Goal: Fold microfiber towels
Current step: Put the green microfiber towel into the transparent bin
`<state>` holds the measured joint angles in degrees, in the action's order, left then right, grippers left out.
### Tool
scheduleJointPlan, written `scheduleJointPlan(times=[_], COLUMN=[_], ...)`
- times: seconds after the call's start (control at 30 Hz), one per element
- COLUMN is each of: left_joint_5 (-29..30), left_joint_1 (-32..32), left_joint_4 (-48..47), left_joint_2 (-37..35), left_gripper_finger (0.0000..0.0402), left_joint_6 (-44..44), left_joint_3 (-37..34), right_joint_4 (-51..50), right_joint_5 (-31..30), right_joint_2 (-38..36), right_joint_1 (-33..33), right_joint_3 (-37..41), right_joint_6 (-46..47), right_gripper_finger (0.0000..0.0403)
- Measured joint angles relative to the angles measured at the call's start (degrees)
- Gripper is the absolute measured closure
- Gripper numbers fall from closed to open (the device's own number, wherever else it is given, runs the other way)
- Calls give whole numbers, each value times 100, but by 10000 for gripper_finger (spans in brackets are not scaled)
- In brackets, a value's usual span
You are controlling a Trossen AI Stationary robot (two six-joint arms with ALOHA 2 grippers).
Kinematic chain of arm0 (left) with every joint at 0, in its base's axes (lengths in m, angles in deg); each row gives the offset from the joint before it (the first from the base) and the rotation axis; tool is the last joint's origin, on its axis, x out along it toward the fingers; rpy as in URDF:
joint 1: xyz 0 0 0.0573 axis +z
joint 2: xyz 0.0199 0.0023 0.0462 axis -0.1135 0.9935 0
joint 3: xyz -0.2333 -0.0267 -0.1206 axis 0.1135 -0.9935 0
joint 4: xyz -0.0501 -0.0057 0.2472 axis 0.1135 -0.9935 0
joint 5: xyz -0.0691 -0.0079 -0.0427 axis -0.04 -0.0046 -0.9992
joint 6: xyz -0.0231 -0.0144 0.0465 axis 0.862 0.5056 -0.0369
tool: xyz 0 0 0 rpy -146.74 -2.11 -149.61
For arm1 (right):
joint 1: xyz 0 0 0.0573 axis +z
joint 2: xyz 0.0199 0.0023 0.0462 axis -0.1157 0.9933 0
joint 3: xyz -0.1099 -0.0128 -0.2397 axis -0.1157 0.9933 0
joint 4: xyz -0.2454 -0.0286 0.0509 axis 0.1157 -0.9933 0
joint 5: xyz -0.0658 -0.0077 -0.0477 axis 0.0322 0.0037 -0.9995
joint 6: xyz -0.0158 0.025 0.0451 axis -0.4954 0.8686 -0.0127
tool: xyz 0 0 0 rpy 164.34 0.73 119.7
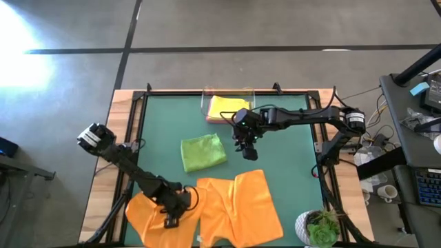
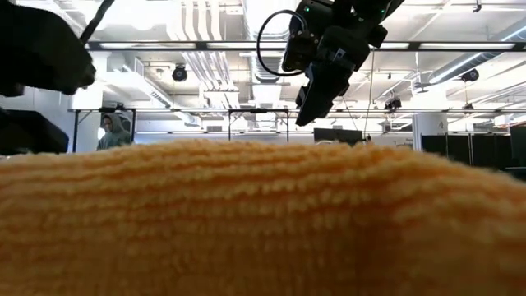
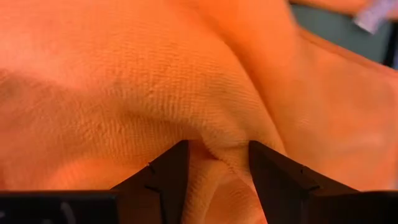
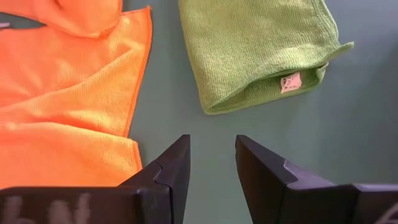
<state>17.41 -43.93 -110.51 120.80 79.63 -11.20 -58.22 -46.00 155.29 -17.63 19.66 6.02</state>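
Two orange towels (image 1: 227, 207) lie unfolded along the near edge of the table, rumpled and overlapping — these look like the work still to do. The left gripper (image 1: 170, 219) is down on the left-hand one, its jaws partly apart with a raised ridge of orange cloth between the fingers (image 3: 168, 180); I judge it has not gripped that fold, with the rest of the cloth spreading out on all sides of the claw. Its arm reaches in low from the table's left side, elbow bent, wrist tipped down to the cloth.

Farther in, the green towel (image 1: 203, 152) sits folded into a tidy square on the green mat (image 1: 289, 158), just to the left of the right gripper (image 1: 248, 153). That claw hangs above bare mat, pointing down, jaws partly open and empty, with the orange cloth's far edge just nearer than it. Its arm stretches in from the right, held high and nearly straight.

Beyond that claw, the yellow towel (image 1: 227, 108) rests folded in the clear tray (image 1: 204, 105) at the far edge — so three appear done. A pink towel's edge shows beneath the yellow one.
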Motion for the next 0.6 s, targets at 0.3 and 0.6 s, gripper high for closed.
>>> scheduleJointPlan(times=[0.3,0.6], left_joint_5=[1231,2894], left_joint_1=[33,265], left_joint_4=[-807,-1862], left_joint_2=[-406,-1011], left_gripper_finger=[247,247], left_joint_6=[205,-404], left_joint_3=[166,80], right_joint_4=[20,321], right_joint_5=[-2,-1], right_joint_2=[0,4], right_joint_1=[87,423], right_joint_3=[0,0], right_joint_6=[-170,-989], right_gripper_finger=[284,284])
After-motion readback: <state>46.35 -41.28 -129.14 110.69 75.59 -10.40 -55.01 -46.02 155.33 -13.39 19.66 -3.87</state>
